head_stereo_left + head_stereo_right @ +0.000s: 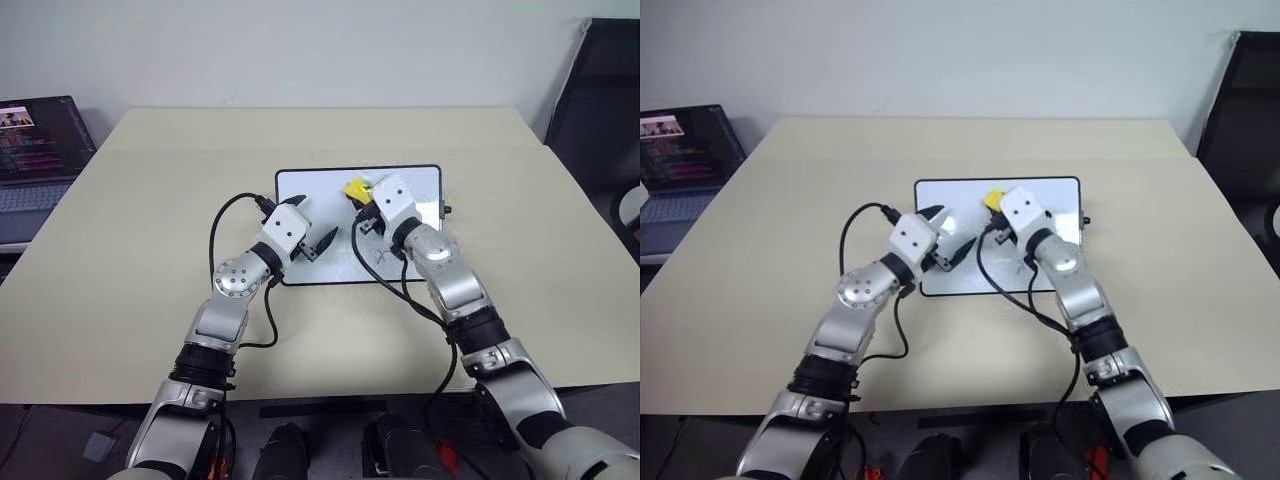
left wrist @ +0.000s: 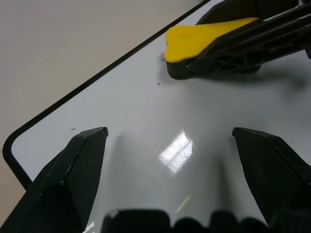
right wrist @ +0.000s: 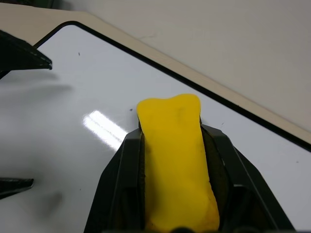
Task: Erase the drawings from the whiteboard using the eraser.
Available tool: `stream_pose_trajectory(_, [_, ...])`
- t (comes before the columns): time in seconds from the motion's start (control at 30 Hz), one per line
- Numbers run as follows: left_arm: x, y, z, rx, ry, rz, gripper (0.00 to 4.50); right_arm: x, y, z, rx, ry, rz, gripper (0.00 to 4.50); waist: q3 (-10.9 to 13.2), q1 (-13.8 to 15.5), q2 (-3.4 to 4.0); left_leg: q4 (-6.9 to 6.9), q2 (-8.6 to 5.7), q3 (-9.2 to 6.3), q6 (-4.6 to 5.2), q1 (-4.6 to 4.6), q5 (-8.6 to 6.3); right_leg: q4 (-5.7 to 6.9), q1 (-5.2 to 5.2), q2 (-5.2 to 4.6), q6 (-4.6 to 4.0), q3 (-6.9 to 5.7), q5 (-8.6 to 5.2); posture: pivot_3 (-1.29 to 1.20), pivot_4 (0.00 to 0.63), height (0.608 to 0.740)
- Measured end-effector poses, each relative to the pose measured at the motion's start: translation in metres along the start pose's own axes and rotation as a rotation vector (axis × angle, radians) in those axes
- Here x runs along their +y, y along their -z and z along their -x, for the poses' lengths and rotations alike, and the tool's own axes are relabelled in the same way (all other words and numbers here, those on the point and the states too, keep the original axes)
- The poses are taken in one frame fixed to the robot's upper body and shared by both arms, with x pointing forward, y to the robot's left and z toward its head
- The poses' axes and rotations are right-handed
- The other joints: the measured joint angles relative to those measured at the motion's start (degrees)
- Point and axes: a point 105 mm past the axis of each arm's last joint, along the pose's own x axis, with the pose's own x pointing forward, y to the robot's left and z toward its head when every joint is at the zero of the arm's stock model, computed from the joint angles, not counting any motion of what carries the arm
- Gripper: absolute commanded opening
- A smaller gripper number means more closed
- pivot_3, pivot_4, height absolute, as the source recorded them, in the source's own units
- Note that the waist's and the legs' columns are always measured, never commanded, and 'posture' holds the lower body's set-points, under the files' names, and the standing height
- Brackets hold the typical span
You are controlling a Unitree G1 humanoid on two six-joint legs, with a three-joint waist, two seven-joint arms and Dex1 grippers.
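One scribble left beside the wiping arm

Sits clamped in the right tool [image 3: 175,213], the yellow eraser [image 3: 176,160], fingers tight on both its long sides, pressed to the far part of the whiteboard [image 1: 310,185]. Stands tilted on the beige bench [image 1: 150,250], near its middle. Shows an x-like mark [image 1: 381,257] just beside the right forearm, unwiped. Hovers over the board's left half, the left tool [image 2: 170,141], spread wide, gripping nothing.

Could skid under a hard stroke, since nothing pins the board. Could miss the mark tucked under the arm. Could snag a dangling cable on the frame.

Hidden: the eraser's base, board surface beneath both arms, any other drawings. Cut off at the edge: a laptop [image 1: 40,150].
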Motion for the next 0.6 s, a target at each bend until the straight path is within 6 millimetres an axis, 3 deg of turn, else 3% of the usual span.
stream_pose_trajectory(0.4, [0.001, 0.000, 0.000, 0.001, -0.002, -0.002, 4.50, 0.007, 0.000, -0.003, -0.018, -0.003, -0.022, 1.23, 0.00, -0.15, 0.00, -0.01, 0.04, 0.01, 0.00, 0.04, 0.00, 0.03, 0.00, -0.01, -0.01, 0.01, 0.00, 0.00, 0.150, 0.740])
stream_pose_trajectory(0.6, [0.001, 0.000, 0.000, 0.001, -0.004, -0.002, 4.50, 0.027, 0.002, -0.003, -0.009, -0.079, -0.040, 1.23, 0.00, -0.28, 0.00, -0.01, 0.04, 0.02, 0.00, 0.05, 0.00, 0.03, -0.01, -0.01, -0.01, 0.01, 0.00, 0.00, 0.150, 0.740])
